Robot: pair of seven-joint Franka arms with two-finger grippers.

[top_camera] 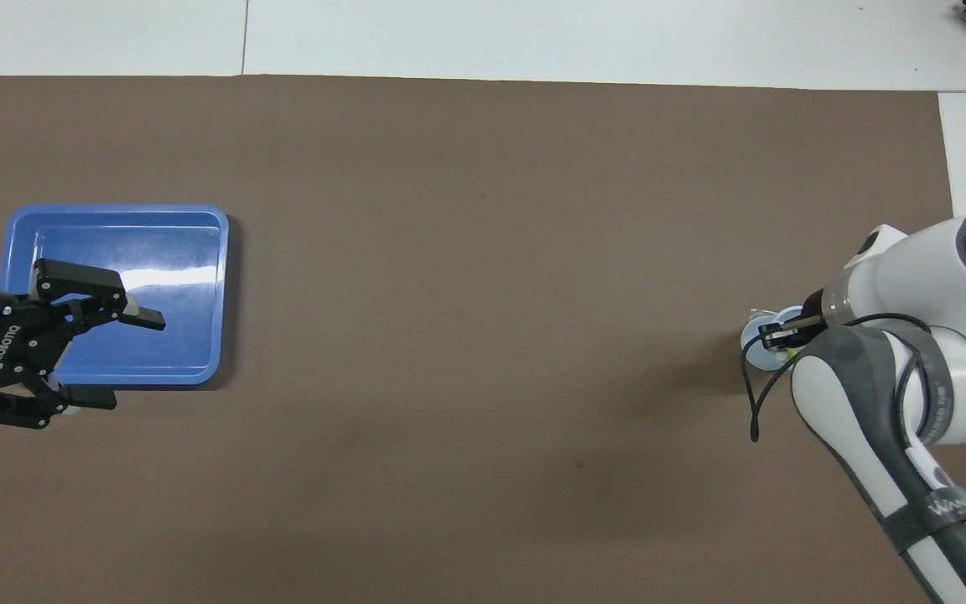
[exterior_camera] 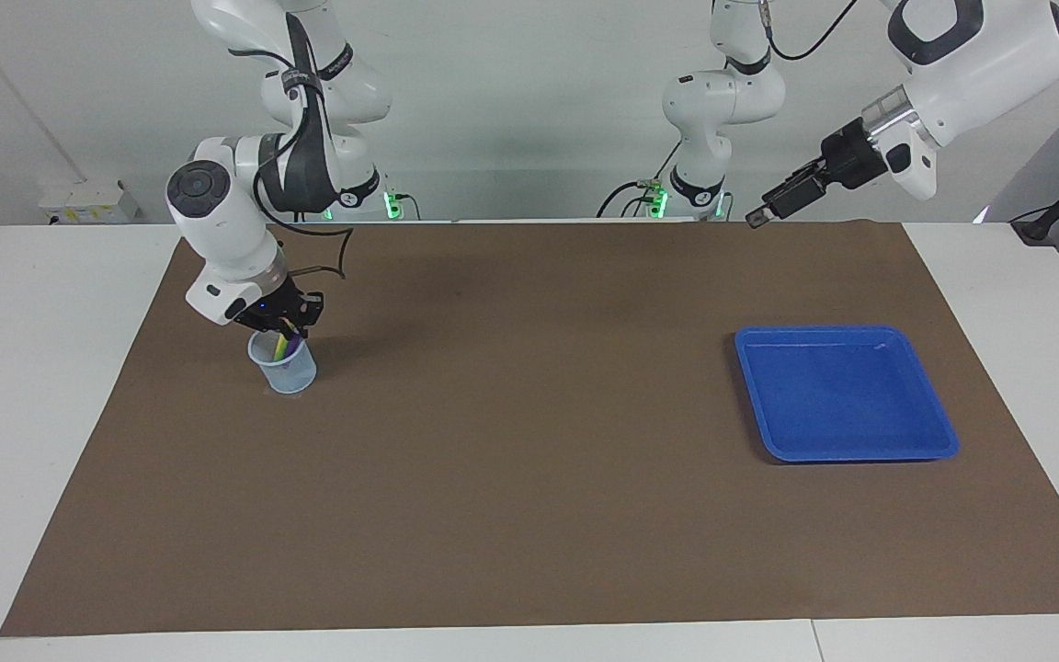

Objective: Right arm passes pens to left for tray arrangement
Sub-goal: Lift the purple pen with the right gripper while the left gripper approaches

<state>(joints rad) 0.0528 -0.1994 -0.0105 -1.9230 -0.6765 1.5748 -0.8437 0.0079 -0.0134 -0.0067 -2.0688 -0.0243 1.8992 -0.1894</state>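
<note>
Blue plastic tray point(exterior_camera: 847, 395) at mid-height of the facing view, toward the left arm's end; lies flat on brown mat point(exterior_camera: 529, 515). Pale blue cup point(exterior_camera: 290, 372) upright on the same mat, toward the right arm's end. Right gripper point(exterior_camera: 283, 331) just over the cup mouth, fingertips pressed together on the top of purple pen point(exterior_camera: 280, 348), which stands in the cup. Left gripper point(exterior_camera: 762, 214) high in the upper part of the frame, over the mat edge by the robots, jaws spread wide, holding nothing.

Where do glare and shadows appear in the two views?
Overhead view: a white glare streak lies on the blue tray floor, partly covered by the open left gripper. Facing view: the tray shows no such streak, and a soft shadow falls on the brown mat beside the pen cup.
</note>
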